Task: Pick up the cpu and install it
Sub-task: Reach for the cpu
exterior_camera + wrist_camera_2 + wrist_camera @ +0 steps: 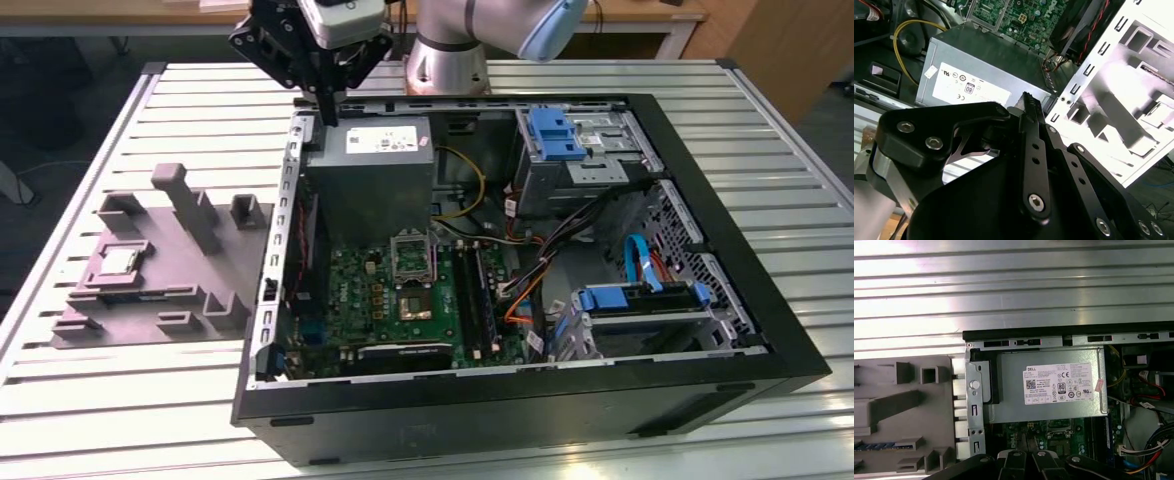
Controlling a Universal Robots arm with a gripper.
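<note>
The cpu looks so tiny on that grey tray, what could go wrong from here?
1. The gripper hangs by the case rim, apart from the cpu. Moving across low, it might clip the rim or the tray's upright posts.
2. The socket sits close beside the power supply, with cables nearby. A thin chip lowered at a tilt could seat badly or snag.

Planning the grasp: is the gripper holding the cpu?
No, the cpu lies in the grey tray at the exterior view's left, apart from the gripper above the case.
</note>
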